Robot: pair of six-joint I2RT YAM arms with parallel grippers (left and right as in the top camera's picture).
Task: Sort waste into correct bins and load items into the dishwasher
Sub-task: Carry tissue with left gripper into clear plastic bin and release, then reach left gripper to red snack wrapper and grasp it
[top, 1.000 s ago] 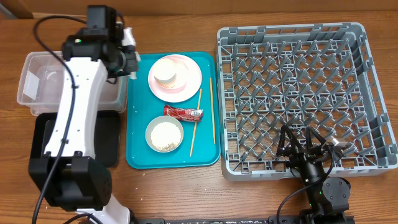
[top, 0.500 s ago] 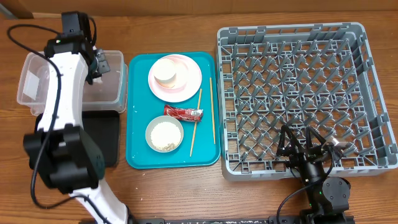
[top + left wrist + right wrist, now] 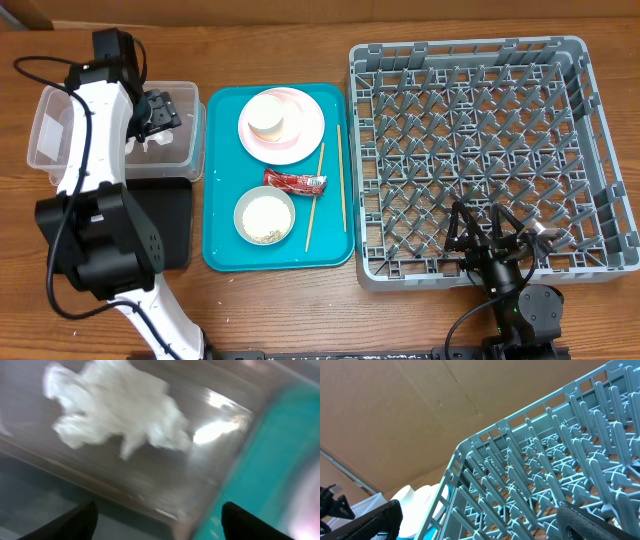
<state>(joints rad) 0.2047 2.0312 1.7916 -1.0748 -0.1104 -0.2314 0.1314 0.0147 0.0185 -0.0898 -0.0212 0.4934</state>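
Observation:
The crumpled white napkin (image 3: 117, 415) lies loose inside the clear tub (image 3: 60, 130). My left gripper (image 3: 160, 110) hangs open above it, its dark fingertips (image 3: 75, 520) wide apart with nothing between them. On the teal tray (image 3: 225, 240) are a pink plate (image 3: 305, 130) carrying a cream cup (image 3: 268, 118), a red wrapper (image 3: 295, 181), a pale bowl of rice (image 3: 265, 215) and two chopsticks (image 3: 314, 200). The grey dish rack (image 3: 480, 150) holds no dishes. My right gripper (image 3: 490, 235) stands open at the rack's front edge, with pegs (image 3: 545, 460) ahead of it.
A shallow black tray (image 3: 175, 225) lies in front of the clear tub, partly under my left arm. The teal tray's edge (image 3: 280, 450) runs right beside the tub wall. A brown board rises behind the table.
My left gripper swung left from the teal tray's edge to over the clear tub and opened. The napkin it carried now lies in the tub. The right arm has not moved.

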